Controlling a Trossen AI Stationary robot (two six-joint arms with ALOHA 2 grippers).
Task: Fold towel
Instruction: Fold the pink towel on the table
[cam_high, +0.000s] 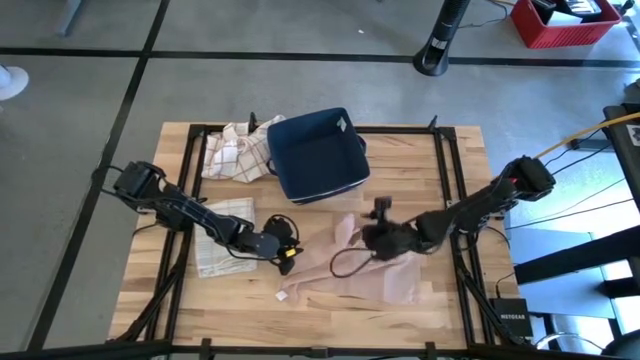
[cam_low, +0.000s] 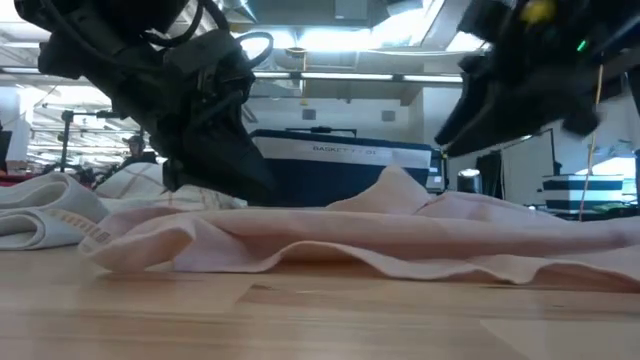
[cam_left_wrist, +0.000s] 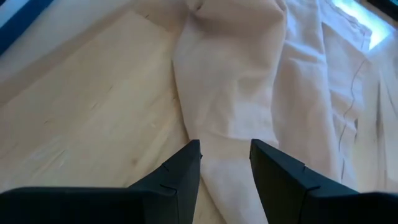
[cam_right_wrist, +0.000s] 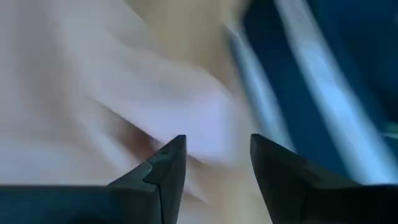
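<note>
While the wooden table (cam_high: 440, 160) carries everything else, it is the pale pink towel (cam_high: 370, 270) that matters to me: it lies rumpled and unfolded on the near half of the table, between my two grippers, in front of the navy fabric basket (cam_high: 318, 155). A checked cloth (cam_high: 235, 152) sits bunched just beside the basket, on my left, and a folded light towel (cam_high: 222, 235) lies under my left arm.

What worries me most is a bad pick. The pink towel is ridged and doubled over itself, so I could pinch two layers at once, or only a wrinkle instead of a true edge, and then any fold would come out skewed. My two arms work close together over the same cloth; if one pulls while the other has no hold, the whole towel will drag across the table instead of folding. The right side is also close to the basket and could nudge it.

My left gripper (cam_left_wrist: 225, 163) has its fingers apart with a strip of pink cloth showing in the gap, low over the towel's left edge; I judge nothing is clamped yet. My right gripper (cam_right_wrist: 217, 158) is likewise parted, over the towel's middle hump near the basket, holding nothing that I can see.
</note>
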